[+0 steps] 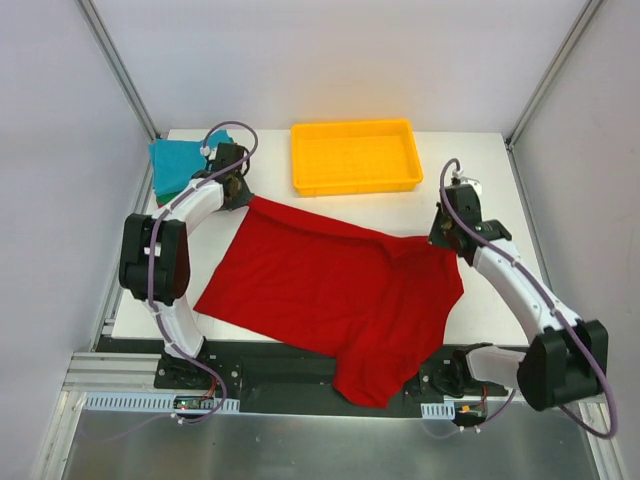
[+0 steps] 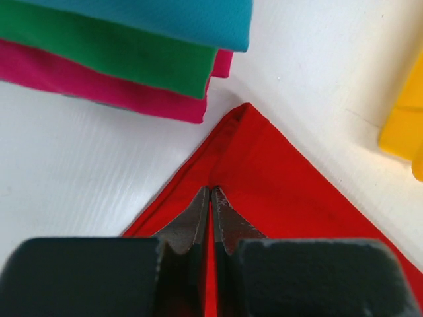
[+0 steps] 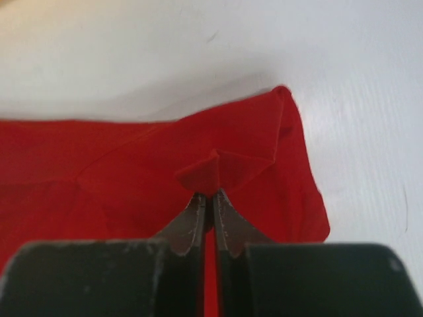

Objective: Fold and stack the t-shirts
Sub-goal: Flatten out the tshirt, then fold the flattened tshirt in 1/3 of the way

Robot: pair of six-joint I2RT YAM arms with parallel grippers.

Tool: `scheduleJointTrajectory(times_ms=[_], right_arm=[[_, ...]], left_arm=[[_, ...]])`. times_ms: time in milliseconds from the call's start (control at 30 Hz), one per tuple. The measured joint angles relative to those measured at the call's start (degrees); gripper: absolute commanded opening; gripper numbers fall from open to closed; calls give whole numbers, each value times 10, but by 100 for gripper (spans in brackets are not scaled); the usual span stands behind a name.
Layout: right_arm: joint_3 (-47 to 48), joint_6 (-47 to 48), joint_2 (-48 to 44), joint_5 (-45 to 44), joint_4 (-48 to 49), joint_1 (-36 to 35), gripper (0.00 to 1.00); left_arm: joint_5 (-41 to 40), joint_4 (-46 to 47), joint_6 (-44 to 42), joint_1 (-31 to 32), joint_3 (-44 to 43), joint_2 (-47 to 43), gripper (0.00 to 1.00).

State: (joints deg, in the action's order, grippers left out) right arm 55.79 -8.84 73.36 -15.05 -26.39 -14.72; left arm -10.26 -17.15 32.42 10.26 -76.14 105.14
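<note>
Neighbouring the red t-shirt [image 1: 330,290]: folded stack [image 1: 175,160], yellow tray [image 1: 352,126].

Two matching arms here: the left arm [image 1: 190,205] and the right arm [image 1: 520,285] both wear smooth white shells on their long links, broken up by chunky black joint housings. A pale lilac cable [image 1: 243,135] loops along each one from a black base to the wrist. In close on the wrist cameras, the left gripper [image 2: 210,190] is a pair of slim dark-grey metal fingers [image 2: 195,221], scuffed silvery at the edges, growing out of matte black blocks with rounded corners, and the right gripper [image 3: 210,195] is the same build with the same worn sheen.
</note>
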Motion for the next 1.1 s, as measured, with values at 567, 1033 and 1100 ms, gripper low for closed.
scheduleJointTrajectory(times_ms=[567,1033,1100], right_arm=[[-155,-182,-206,-41,-106,-190,5],[-273,-337,-365,-49,-107,-320,87],[-259,-314,-362,-46,-113,-320,98]], left_arm=[[-20,0,2,-10,107,-101,0],[-50,-33,8,-19,111,-100,52],[-50,-39,10,-21,110,-101,64]])
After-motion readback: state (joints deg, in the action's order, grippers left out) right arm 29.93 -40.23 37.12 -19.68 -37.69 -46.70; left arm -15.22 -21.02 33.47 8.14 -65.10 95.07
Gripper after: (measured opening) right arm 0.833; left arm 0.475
